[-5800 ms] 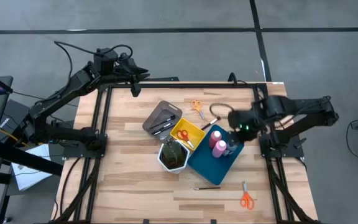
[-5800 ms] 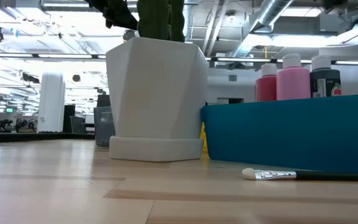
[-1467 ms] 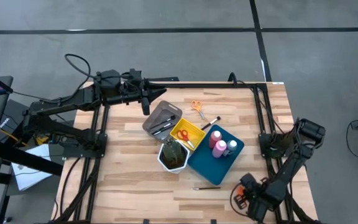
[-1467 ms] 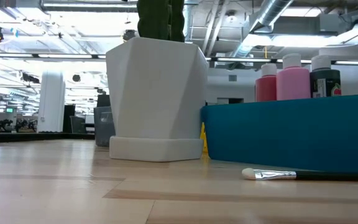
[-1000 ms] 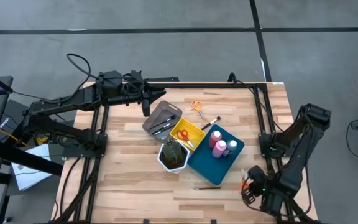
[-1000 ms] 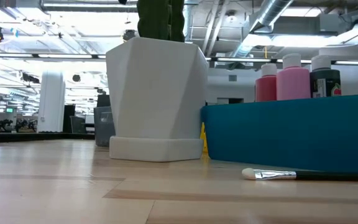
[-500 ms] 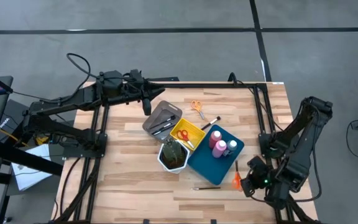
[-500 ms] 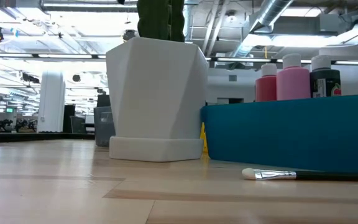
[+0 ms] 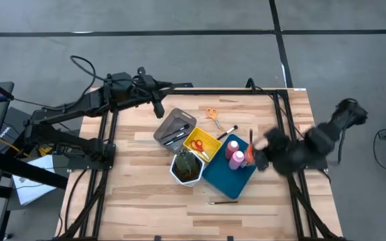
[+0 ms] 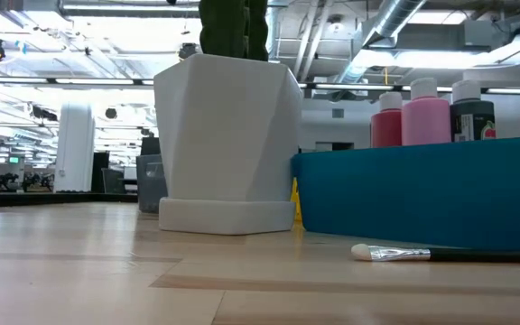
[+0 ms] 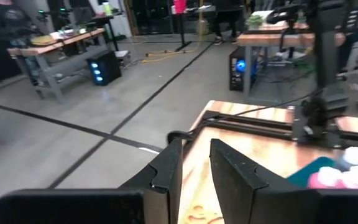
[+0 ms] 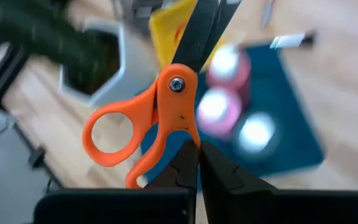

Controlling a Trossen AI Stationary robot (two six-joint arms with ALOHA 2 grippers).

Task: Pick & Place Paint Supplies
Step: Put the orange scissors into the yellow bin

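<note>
Carrying orange scissors [image 12: 157, 118] clamped in its fingers, the right gripper [image 9: 254, 156] hangs over the blue tray's [image 9: 221, 178] three o'clock edge; next comes lowering and releasing them inside. The left gripper [image 9: 157, 108], narrowly parted, waits at the surface's eleven o'clock.

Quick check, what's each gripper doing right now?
Left gripper: slightly open, empty, at the table's far left corner.
Right gripper: shut on the orange-handled scissors, above the blue tray.
</note>
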